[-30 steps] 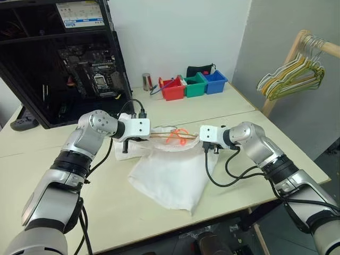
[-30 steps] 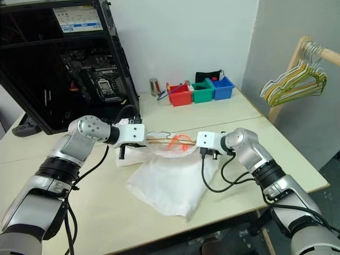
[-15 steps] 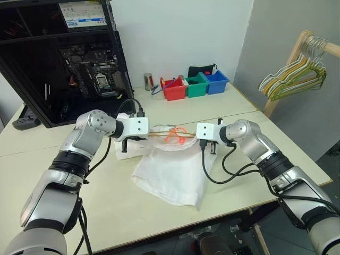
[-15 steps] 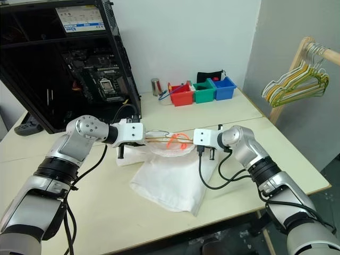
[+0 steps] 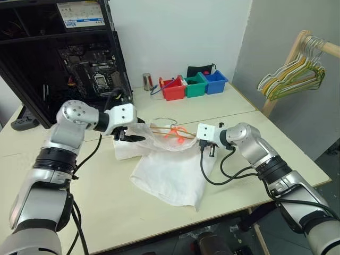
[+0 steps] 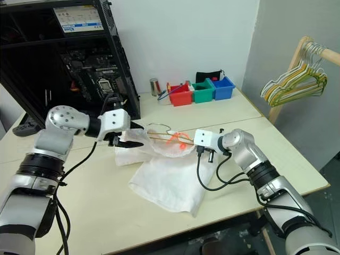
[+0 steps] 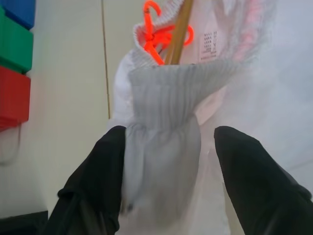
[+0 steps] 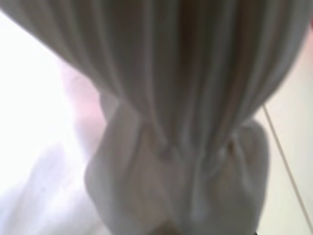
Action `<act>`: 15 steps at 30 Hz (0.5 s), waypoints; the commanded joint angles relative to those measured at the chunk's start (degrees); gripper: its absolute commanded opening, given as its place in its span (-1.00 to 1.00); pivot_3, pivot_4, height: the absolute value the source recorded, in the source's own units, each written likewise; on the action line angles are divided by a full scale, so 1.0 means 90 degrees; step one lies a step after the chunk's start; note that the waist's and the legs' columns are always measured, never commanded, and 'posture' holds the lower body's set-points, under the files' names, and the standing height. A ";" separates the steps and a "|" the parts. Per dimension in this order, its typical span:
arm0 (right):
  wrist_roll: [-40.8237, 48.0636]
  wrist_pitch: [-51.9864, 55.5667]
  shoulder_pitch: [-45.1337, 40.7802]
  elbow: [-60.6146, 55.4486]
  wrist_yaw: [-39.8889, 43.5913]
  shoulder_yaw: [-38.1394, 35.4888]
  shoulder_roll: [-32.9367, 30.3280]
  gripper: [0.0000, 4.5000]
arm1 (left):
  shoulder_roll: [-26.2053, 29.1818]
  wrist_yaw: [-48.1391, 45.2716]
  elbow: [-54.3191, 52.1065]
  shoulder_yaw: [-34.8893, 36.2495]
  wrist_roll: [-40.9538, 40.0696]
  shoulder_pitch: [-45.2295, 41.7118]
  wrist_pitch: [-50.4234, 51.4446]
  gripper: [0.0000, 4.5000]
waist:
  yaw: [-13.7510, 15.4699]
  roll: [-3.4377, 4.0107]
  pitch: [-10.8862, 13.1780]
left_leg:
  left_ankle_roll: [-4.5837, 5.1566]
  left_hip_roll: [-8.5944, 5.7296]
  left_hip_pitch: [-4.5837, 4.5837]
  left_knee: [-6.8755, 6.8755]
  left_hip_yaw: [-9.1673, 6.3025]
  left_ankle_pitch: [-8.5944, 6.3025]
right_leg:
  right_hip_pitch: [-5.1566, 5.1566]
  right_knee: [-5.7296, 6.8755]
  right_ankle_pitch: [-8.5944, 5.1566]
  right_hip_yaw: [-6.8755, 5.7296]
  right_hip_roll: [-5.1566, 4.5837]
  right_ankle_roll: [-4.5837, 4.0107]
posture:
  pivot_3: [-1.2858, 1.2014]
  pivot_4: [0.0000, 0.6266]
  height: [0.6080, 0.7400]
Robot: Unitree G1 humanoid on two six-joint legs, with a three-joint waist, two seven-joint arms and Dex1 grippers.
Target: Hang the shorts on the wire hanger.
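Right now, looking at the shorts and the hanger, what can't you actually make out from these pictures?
- Right gripper fingertips: bunched shorts cover them in the right wrist view.
- Wire hanger: the shorts' waistband hides most of it; a short gold stretch shows in the left wrist view.
- Left gripper: open around the waistband; contact with the fingers is unclear.
- Waistband label: print too small.

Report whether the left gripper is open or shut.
Open. The left gripper has its black fingers spread apart, with the shorts' ribbed waistband loose between them.
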 commanded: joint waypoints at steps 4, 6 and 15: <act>0.0190 0.0419 0.0413 -0.0799 -0.0085 -0.0443 -0.0147 -1.00 | 0.0347 -0.0213 -0.1181 0.0857 -0.1135 0.0197 0.1336 0.99 | 0.0029 0.0001 -0.0001 | 0.0000 0.0000 0.0002 0.0000 0.0001 0.0000 | 0.0002 0.0000 0.0000 0.0001 0.0003 0.0000 | -0.09 -1.00 1.00; 0.0299 0.0808 0.0716 -0.1342 -0.0023 -0.0611 -0.0232 -1.00 | 0.0184 0.0024 -0.1515 0.0946 -0.1307 0.0306 0.1607 0.99 | 0.0078 0.0001 -0.0001 | 0.0000 -0.0001 0.0002 0.0002 0.0001 0.0000 | 0.0004 0.0000 0.0000 0.0001 0.0003 0.0001 | -0.10 -1.00 1.00; 0.0739 0.3265 0.2840 -0.4859 0.0168 -0.1621 -0.1166 -1.00 | -0.0515 0.0530 -0.2996 0.0802 -0.1937 0.1053 0.2389 0.99 | 0.0319 0.0004 -0.0010 | -0.0001 -0.0001 -0.0003 0.0010 0.0001 0.0000 | 0.0007 -0.0002 -0.0011 0.0005 0.0000 0.0018 | -0.17 -1.00 1.00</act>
